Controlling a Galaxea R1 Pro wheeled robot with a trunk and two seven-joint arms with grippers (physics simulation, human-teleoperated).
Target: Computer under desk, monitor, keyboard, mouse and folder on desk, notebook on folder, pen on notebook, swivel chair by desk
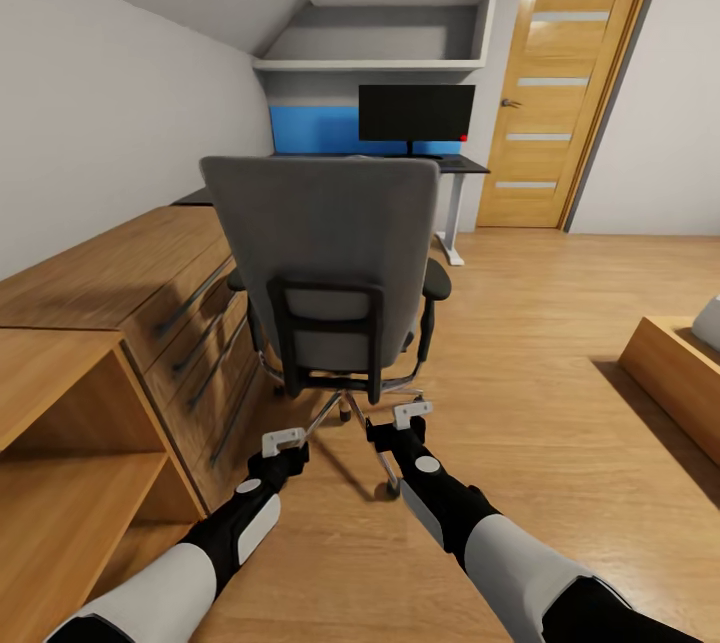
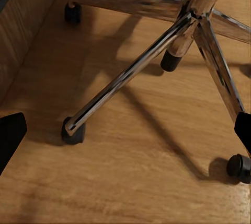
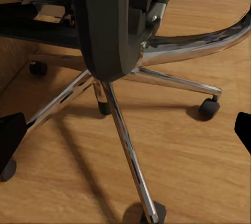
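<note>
The grey swivel chair [image 1: 330, 263] stands mid-room with its tall back turned to me. Beyond it, the black monitor [image 1: 416, 113] rests on the black-topped desk [image 1: 468, 166]. My left gripper [image 1: 283, 441] and right gripper [image 1: 412, 413] hang low just behind the chair's metal star base [image 1: 345, 413], both open and empty. The left wrist view looks down on the base's spokes [image 2: 130, 72] and castors, with a finger [image 2: 10, 136] at each side edge. In the right wrist view are the chair's underside [image 3: 104, 25] and spokes [image 3: 125, 140]. The chair's seat is hidden by its back. The folder, notebook, pen, keyboard, mouse and computer are out of view.
A low light-wood cabinet [image 1: 110, 273] with drawer handles runs along the left wall, with an open wooden shelf unit [image 1: 60, 463] nearer me. A wooden door [image 1: 570, 93] is at the back right. A low wooden box [image 1: 680, 373] sits at the right. Plank floor opens to the chair's right.
</note>
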